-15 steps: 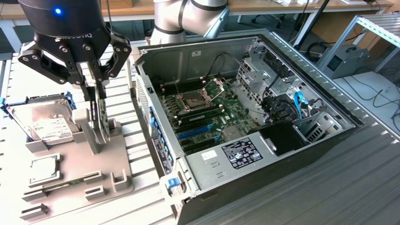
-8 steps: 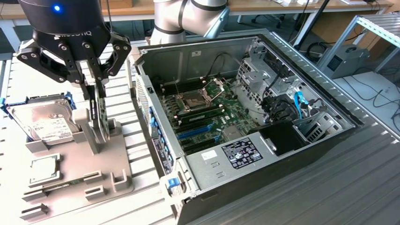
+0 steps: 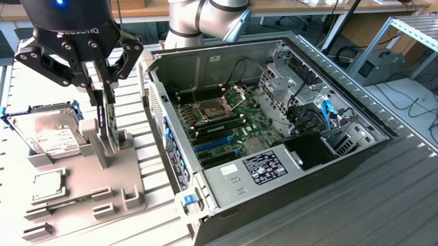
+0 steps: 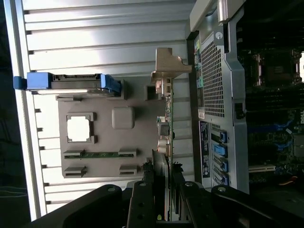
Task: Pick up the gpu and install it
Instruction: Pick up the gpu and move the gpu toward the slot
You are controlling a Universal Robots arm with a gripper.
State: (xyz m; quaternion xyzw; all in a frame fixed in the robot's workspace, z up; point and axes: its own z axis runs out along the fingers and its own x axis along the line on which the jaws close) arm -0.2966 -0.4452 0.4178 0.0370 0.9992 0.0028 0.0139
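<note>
Gripper [image 3: 102, 93] tight on upright gpu [image 3: 104, 130], ribbed metal table [image 3: 383, 205], benches [image 3: 294, 7] behind

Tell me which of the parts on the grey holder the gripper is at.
The gpu, the slim card standing on edge; the gripper sits over its top edge. The hard drive and processor chip sit farther off.

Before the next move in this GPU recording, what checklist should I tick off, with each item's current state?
1. The gripper is directly over the gpu, in line with its top edge: ok.
2. The gpu stands upright in its holder on the grey fixture plate: ok.
3. Secure hold on the gpu: ok.
4. The computer case is open, motherboard exposed: ok.
5. The blue expansion slots are free of cards: ok.
6. The hard drive is apart from the gripper: ok.
</note>
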